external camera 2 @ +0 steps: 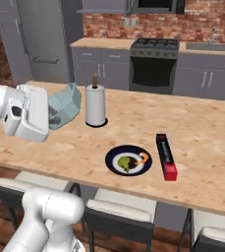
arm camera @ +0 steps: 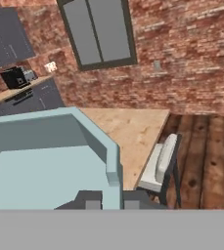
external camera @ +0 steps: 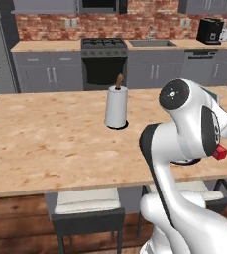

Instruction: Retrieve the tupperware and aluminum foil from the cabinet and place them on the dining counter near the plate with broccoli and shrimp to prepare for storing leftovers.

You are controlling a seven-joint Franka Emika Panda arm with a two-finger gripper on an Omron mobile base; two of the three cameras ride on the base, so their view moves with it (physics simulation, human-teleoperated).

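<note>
My gripper (arm camera: 111,199) is shut on the wall of the pale teal tupperware (arm camera: 45,166), which is held tilted above the left part of the dining counter (external camera 2: 202,138). From the right base view the tupperware (external camera 2: 67,102) hangs off the gripper (external camera 2: 53,118), just left of the paper-towel roll. The aluminum foil (external camera 2: 166,156), a black box with a red end, lies flat on the counter. Just left of it sits the plate with broccoli and shrimp (external camera 2: 128,160). Grey wall cabinets (external camera: 43,5) run along the top of the back wall.
A tall white paper-towel roll (external camera 2: 96,105) stands mid-counter, close to the held tub. Stools (external camera 2: 121,209) line the near counter edge. Stove (external camera: 104,62), sink and grey drawers sit at the back wall; a fridge (external camera 2: 40,39) stands at left.
</note>
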